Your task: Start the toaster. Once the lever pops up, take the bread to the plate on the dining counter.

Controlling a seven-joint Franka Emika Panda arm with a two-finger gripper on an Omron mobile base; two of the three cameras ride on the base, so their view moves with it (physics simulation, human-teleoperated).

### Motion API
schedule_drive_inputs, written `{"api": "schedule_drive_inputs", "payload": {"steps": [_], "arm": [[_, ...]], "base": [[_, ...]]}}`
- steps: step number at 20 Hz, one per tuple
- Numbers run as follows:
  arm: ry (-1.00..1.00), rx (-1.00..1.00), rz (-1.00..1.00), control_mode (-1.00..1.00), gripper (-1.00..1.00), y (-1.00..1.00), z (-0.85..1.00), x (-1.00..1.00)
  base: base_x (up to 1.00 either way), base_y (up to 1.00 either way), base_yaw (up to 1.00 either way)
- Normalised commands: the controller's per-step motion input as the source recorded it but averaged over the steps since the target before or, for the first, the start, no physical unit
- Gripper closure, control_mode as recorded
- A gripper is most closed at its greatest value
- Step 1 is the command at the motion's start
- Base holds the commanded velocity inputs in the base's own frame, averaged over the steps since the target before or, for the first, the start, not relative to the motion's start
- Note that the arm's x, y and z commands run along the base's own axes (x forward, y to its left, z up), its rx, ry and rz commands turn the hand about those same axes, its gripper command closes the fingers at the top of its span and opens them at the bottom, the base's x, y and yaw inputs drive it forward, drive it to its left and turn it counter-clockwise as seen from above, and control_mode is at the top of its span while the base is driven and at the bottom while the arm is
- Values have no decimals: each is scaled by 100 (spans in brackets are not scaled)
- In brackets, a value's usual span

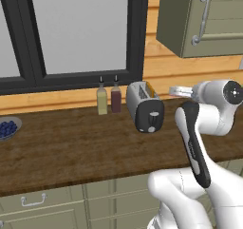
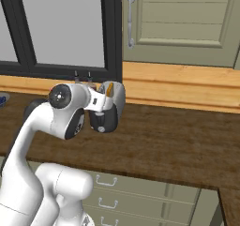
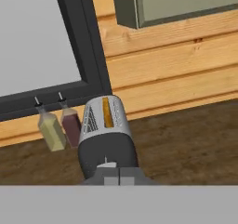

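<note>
The silver toaster (image 1: 144,105) (image 2: 114,109) (image 3: 106,131) stands on the wood counter near the back wall, its black end panel facing me. The bread (image 3: 108,111) (image 1: 149,88) sits upright in one slot, with its orange-brown crust showing. The pale grey lever (image 1: 154,114) (image 3: 107,163) is on the end panel. My gripper (image 3: 116,177) (image 1: 174,90) is shut and empty. It hovers in front of the toaster, its tips well short of the lever. In the right base view my hand covers part of the end panel. The plate and the dining counter are out of view.
A yellow bottle (image 1: 102,102) and a dark red bottle (image 1: 116,100) stand left of the toaster by the window frame. A grey bowl of blue berries (image 1: 7,128) sits far left. A wall cabinet (image 1: 204,19) hangs above right. Drawers (image 2: 108,192) run under the counter.
</note>
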Motion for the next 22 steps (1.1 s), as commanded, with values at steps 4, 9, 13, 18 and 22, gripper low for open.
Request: {"api": "schedule_drive_inputs", "payload": {"steps": [4,9,13,18,22], "arm": [[58,0,0,-100,100,0,0,11],[14,1,0,-100,100,0,-3,4],[-1,0,0,-100,100,15,-36,6],[-4,0,0,-100,100,17,-8,19],[0,0,0,-100,-100,19,0,28]], "base": [[0,0,0],[0,0,0],[0,0,0],[0,0,0],[0,0,0]]}}
